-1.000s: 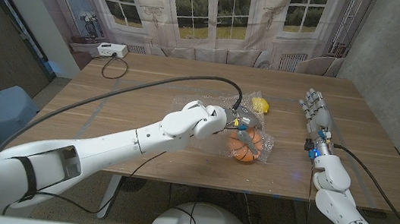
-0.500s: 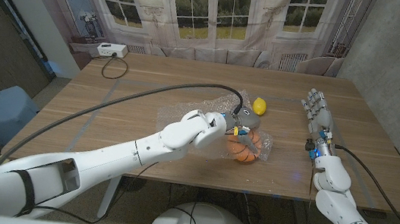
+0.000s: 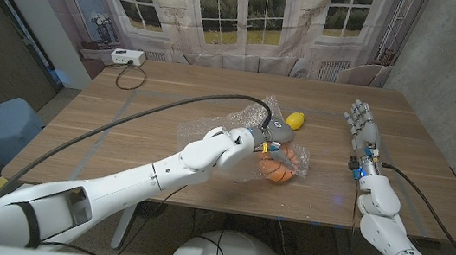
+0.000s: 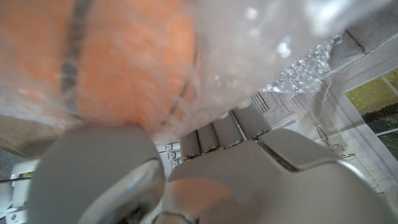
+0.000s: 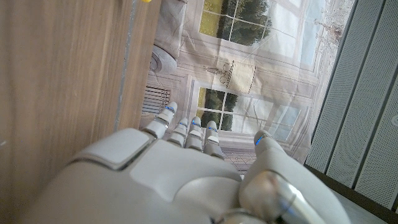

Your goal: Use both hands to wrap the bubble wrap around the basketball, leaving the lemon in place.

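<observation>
Head view shows the left hand (image 3: 272, 138) gripping bubble wrap (image 3: 248, 143) over the basketball (image 3: 280, 165) mid-tabletop (image 3: 153, 101), right hand (image 3: 359, 122) well apart with fingers spread, so one-sided pulling might roll it into the nearby lemon (image 3: 296, 119).

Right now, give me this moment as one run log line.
left hand: on bubble wrap over basketball | right hand: open, apart above table | lemon: beside wrap
</observation>
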You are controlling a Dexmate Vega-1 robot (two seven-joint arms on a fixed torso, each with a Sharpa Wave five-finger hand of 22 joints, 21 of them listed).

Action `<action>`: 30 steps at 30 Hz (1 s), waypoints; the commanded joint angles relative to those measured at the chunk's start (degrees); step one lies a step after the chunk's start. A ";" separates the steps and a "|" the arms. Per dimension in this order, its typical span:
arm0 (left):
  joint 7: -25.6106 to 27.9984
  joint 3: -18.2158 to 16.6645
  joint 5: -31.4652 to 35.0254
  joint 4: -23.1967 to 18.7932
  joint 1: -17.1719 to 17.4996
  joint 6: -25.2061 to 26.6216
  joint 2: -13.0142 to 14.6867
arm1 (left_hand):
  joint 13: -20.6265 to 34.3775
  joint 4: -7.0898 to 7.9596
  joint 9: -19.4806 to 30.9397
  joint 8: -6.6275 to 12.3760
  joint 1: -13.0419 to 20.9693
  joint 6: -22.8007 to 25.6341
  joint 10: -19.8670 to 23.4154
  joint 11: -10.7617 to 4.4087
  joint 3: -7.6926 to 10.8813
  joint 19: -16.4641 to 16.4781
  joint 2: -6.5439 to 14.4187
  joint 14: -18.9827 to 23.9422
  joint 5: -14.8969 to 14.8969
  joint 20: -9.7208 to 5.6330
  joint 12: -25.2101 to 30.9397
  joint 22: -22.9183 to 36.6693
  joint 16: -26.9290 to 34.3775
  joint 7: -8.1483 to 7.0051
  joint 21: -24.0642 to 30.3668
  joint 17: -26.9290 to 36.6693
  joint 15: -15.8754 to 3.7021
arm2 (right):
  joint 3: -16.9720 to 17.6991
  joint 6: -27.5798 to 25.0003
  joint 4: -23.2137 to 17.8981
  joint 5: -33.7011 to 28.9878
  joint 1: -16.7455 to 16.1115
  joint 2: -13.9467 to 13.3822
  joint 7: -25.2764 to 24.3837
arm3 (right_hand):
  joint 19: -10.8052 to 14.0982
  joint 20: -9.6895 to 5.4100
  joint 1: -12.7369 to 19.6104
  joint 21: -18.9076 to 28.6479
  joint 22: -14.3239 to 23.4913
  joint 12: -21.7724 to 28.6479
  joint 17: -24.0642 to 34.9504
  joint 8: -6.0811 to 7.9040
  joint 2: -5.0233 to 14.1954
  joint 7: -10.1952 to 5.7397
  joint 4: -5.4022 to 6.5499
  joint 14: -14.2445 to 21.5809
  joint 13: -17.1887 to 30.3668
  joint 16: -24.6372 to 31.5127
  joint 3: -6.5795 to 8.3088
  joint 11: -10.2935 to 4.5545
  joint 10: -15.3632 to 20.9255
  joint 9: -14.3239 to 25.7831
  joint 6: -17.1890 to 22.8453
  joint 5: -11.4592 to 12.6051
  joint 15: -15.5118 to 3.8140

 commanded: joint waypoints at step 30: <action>30.39 -11.45 -25.90 3.65 4.84 -0.23 -5.51 | 9.33 -11.30 1.18 0.16 27.05 0.19 1.93 -2.11 12.45 -0.73 16.95 7.84 -0.22 -0.59 -0.01 0.33 0.45 1.31 3.30 2.57 -7.46 | -2.19 -5.53 3.29 1.96 4.51 -1.46 5.53 | 3.64 1.78 2.29 1.10 0.27 0.14 -0.21 0.13 0.17 -0.33 -1.79 2.55 0.13 0.89 1.05 0.07 0.23 0.34 0.26 0.26 1.76</action>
